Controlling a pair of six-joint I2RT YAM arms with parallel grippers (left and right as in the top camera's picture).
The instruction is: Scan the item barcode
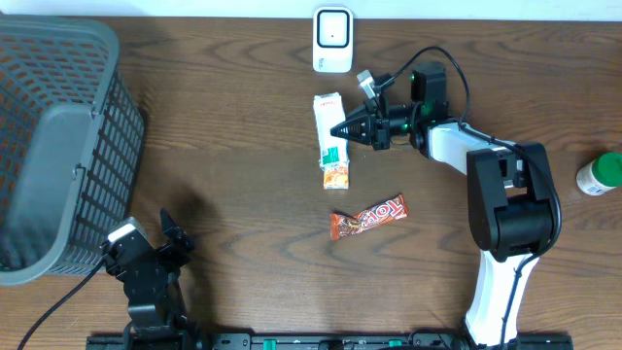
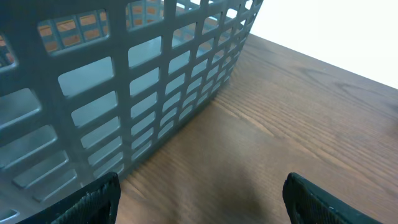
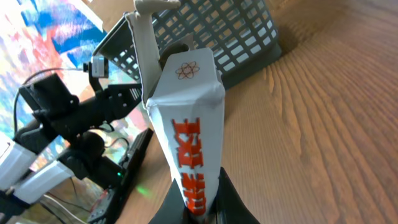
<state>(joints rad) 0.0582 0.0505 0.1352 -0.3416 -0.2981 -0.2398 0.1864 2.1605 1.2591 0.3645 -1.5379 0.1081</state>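
White cardboard carton with orange lettering [image 3: 188,140] | right tool [image 3: 198,208] clamped tight on its middle | left tool [image 2: 199,198] fingers wide apart, empty, near grey plastic lattice basket [image 2: 124,93]

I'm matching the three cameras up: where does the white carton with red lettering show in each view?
Overhead: the carton is at table centre, at the tip of the right gripper.
Left wrist: not in it.
Right wrist: the carton fills the centre, rising from the right gripper at the bottom edge.
Shared landmark: the gray basket, far left overhead, upper left, top centre.
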